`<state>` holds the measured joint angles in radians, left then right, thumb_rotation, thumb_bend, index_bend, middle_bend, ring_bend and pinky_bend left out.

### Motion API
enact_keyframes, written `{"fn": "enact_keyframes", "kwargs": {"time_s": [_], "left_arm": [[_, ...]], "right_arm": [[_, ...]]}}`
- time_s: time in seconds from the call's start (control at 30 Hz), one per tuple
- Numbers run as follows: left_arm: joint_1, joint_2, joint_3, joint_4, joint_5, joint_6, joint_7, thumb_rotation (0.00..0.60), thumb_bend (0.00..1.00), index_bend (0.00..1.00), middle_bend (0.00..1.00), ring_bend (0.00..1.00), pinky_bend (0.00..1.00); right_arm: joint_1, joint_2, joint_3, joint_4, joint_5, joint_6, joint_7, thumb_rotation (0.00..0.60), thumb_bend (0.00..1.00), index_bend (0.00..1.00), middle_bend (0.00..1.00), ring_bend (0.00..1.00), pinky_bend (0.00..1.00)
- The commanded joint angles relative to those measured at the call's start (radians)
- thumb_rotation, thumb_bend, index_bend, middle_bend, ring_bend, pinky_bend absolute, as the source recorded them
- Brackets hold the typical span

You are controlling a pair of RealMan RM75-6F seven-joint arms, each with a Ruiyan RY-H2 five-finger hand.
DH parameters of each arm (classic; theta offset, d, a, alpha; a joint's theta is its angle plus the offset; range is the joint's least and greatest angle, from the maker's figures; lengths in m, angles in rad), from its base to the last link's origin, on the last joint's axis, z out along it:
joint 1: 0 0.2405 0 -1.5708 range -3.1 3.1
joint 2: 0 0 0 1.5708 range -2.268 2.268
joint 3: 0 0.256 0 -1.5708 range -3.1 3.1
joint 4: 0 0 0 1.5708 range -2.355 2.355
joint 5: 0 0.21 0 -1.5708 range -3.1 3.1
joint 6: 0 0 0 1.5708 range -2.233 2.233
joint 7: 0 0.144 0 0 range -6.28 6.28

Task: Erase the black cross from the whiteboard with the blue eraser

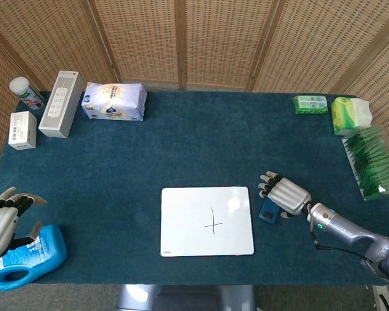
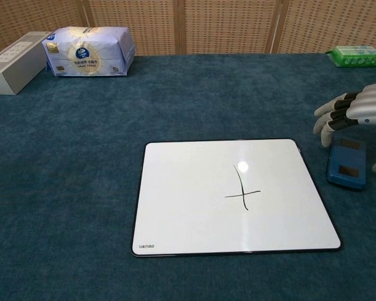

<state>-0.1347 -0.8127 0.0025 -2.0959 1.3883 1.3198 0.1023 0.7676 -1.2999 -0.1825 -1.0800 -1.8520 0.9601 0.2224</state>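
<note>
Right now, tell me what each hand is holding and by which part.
Nothing is held. The right hand hovers open above the flat blue eraser. The left hand is open beside the blue plastic detergent bottle.

R hand point(image 1: 286, 194) reaches in from the lower right on a low, outstretched arm, palm down, fingers point(image 2: 329, 119) spread and slightly curled, holding nothing. L hand point(image 1: 1, 220) sits at the lower left edge, fingers apart, empty.
</note>
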Motion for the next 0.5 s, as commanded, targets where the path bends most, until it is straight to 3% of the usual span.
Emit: {"fn": "enact_keyframes", "kwargs": {"time_s": [0.03,0.5], "left_arm": [[0.0,-0.001,0.001,0.0,0.001,0.0,0.002,0.6,0.49,0.31,0.31,0.23,0.1],[0.003,0.003,0.006,-0.011,0.011,0.004,0.005,0.6,0.49,0.31,0.31,0.23,0.1]], "right_arm": [[0.003,-0.002,-0.003,0.004,-0.001,0.003,0.003,0.6,0.01,0.29,0.2,0.0,0.15],[0.0,-0.008,-0.024,0.034,0.001,0.015,0.015,0.6,0.01,0.29,0.2,0.0,0.15]]}}
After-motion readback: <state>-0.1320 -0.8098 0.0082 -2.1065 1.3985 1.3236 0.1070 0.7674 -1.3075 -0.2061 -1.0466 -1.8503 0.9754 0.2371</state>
